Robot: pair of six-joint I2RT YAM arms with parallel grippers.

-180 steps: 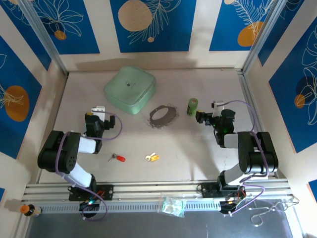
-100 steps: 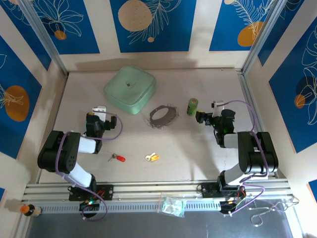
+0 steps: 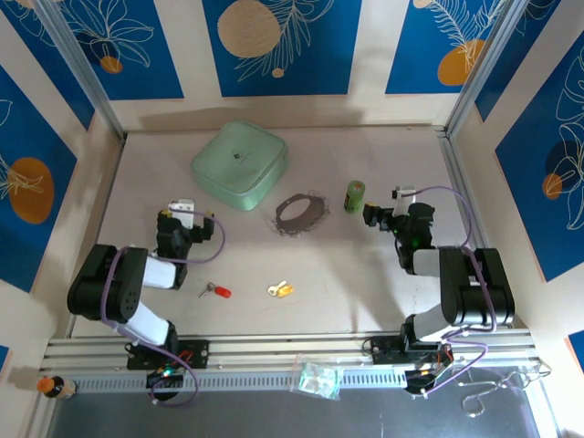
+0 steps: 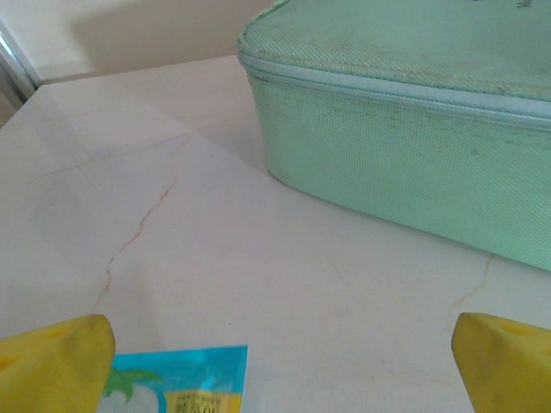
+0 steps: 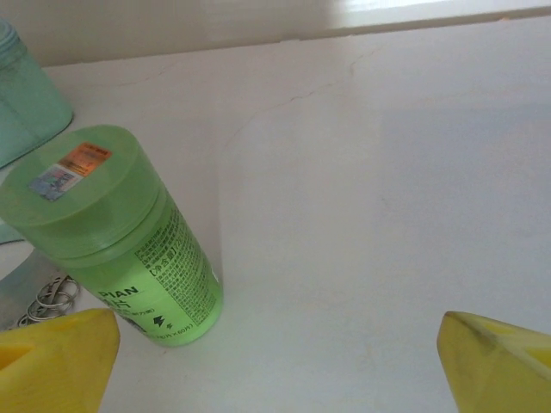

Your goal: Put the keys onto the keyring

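Red key [image 3: 217,292], yellow key [image 3: 280,290], keyring [image 3: 318,215] grey-silver. Lid [image 3: 239,164] pale green, woven. Cylinder [image 3: 354,197] bright green, orange sticker on top. Wall panels [image 3: 315,55] blue, white leaf outlines, orange discs.

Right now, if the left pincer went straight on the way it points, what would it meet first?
Probably the pale green case: its near side crosses the midline between the left pincer's open fingers. Depth is unclear, so it might slip past the corner on the left.
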